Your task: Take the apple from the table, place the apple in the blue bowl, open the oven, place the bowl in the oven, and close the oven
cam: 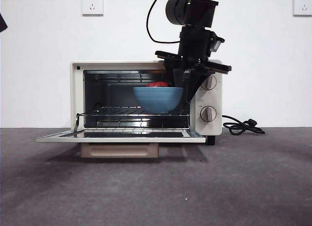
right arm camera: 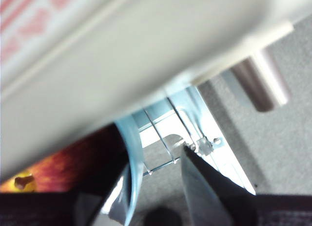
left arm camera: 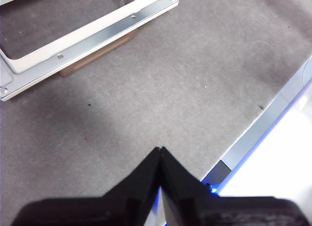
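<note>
Bowl (cam: 158,99) with apple (cam: 158,84) inside oven (cam: 76,89)

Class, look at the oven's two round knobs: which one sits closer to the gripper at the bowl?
The upper knob: it sits right beside the right gripper at the blue bowl, while the lower knob sits clear below it.

The dark grey counter (cam: 243,187) was seen carrying the cream oven (cam: 77,97), its door (cam: 122,136) lowered flat, and a coiled black cord (cam: 241,126) beside it.

The right gripper (cam: 181,84) hangs from a vertical arm, jaws partly open. The left gripper (left arm camera: 160,153) hovers, jaws pressed together.
</note>
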Available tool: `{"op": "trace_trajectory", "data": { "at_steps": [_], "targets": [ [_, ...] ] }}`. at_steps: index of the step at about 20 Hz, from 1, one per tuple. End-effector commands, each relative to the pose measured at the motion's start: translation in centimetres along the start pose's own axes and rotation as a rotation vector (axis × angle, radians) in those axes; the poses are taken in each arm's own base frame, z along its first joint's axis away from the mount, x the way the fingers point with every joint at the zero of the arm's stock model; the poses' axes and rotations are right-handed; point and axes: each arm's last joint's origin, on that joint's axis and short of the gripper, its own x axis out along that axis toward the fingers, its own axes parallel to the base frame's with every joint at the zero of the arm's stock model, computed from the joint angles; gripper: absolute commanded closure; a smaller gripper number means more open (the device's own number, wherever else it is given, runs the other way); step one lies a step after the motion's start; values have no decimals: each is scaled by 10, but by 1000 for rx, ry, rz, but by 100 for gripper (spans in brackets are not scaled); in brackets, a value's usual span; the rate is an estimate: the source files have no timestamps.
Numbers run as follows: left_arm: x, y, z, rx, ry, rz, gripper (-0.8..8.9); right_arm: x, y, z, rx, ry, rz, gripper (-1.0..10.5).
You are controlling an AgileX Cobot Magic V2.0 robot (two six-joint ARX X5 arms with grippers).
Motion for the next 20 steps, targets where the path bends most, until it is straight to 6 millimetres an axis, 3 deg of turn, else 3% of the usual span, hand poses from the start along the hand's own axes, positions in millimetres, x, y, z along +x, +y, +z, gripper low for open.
{"op": "trace_trajectory", "data": {
  "at_steps": [1,8,11,15,20],
  "targets": [
    [1,0,-1,10,1,-3,819,-7,2,-2,-50,-24,9,788],
    [1,0,-1,9,1,-3,819,-20,4,-2,-89,-66,26,789],
    [1,0,-1,10,-1,-3,819,-37,6,1,-127,-104,83,789],
    [4,1,2,12,-6,8,819,-84,4,-1,-236,-164,170,789],
    [14,9,7,-8,15,103,819,-179,-11,-23,-512,-303,306,789]
  ]
}}
